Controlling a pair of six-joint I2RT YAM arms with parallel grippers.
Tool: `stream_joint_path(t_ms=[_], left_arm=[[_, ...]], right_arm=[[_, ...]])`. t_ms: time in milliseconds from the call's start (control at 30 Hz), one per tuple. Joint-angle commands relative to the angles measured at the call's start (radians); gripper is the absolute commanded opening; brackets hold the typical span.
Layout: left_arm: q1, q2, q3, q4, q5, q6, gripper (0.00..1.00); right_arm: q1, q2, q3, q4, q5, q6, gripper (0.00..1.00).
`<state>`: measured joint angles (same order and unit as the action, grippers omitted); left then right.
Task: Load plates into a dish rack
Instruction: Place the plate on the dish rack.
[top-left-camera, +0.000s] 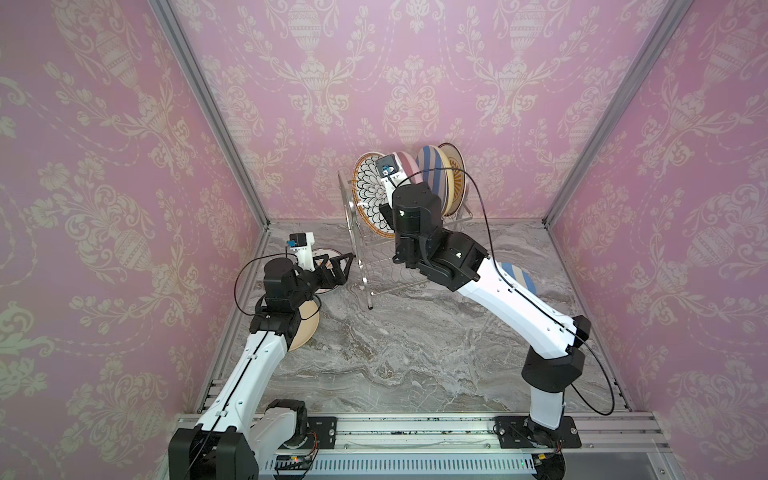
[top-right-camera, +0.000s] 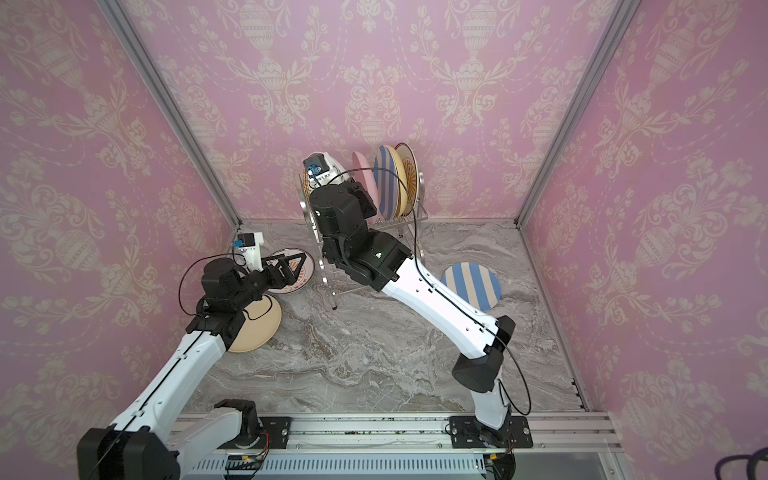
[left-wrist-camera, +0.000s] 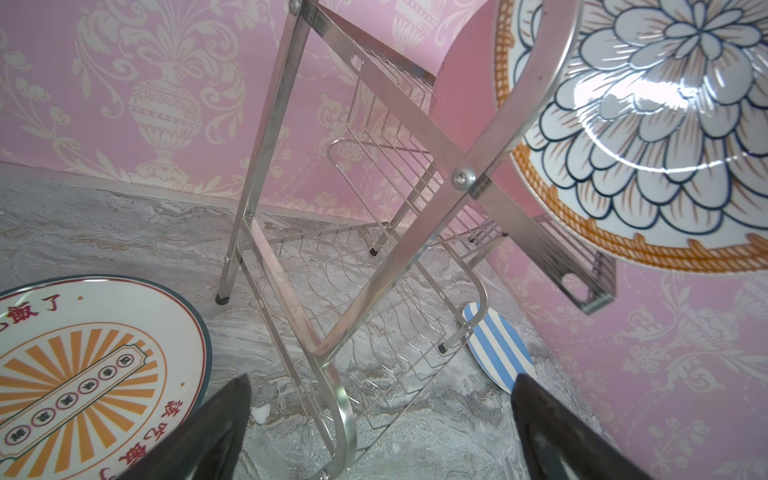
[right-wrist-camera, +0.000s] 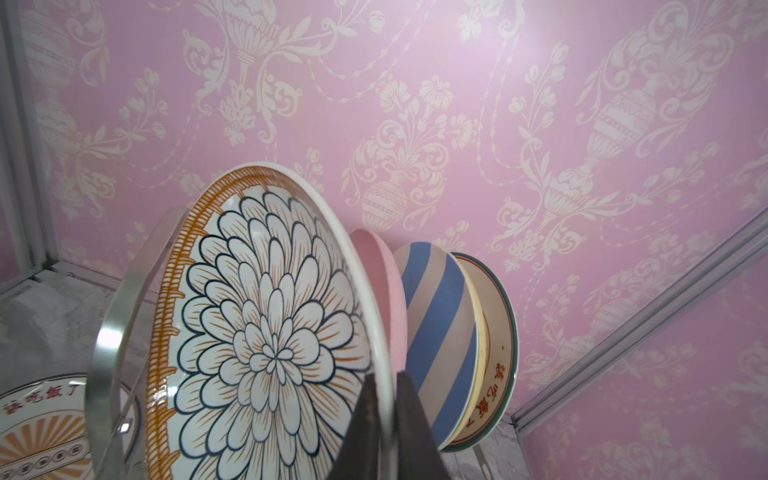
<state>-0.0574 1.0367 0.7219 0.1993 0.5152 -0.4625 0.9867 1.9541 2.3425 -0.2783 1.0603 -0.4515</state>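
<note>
On the table the dish rack stands far centre, black-petal plate upright at its upper shelf's left end, right fingers pinched on its rim, left fingers spread wide, empty, above sunburst plate far left.

Dish rack, chrome wire, stands at worktop rear. On edge along its upper shelf: black-petal plate, pink plate, striped plate, yellow plate, sunburst plate. Flat on worktop: second sunburst plate and cream plate left of rack, second striped plate right.
</note>
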Motion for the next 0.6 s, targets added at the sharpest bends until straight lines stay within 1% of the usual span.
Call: stream_joint_path(t_ms=[0, 33, 67, 133, 200, 300, 433, 567], left_arm=[[-0.019, -0.005, -0.016, 0.073, 0.053, -0.007, 0.99], [-0.025, -0.001, -0.006, 0.070, 0.052, 0.007, 0.99], [-0.027, 0.007, 0.003, 0.054, 0.056, 0.025, 0.99], [-0.033, 0.020, 0.051, 0.025, 0.069, 0.058, 0.99], [-0.038, 0.023, 0.046, 0.053, 0.082, 0.053, 0.99], [-0.044, 0.022, 0.017, 0.153, 0.076, 0.023, 0.99], [-0.056, 0.026, 0.027, 0.156, 0.097, 0.028, 0.99], [-0.062, 0.023, 0.018, 0.160, 0.100, 0.022, 0.99]], right_arm=[[0.006, 0.026, 0.083, 0.516, 0.133, -0.331, 0.00], [0.005, 0.040, 0.090, 0.572, 0.134, -0.379, 0.00], [0.002, 0.052, 0.105, 0.588, 0.133, -0.401, 0.00], [-0.002, 0.066, 0.137, 0.552, 0.127, -0.385, 0.00], [-0.013, 0.071, 0.139, 0.554, 0.132, -0.399, 0.00], [-0.043, 0.082, 0.143, 0.577, 0.154, -0.446, 0.00], [-0.072, 0.099, 0.150, 0.569, 0.145, -0.463, 0.00], [-0.076, 0.130, 0.151, 0.607, 0.164, -0.516, 0.00]])
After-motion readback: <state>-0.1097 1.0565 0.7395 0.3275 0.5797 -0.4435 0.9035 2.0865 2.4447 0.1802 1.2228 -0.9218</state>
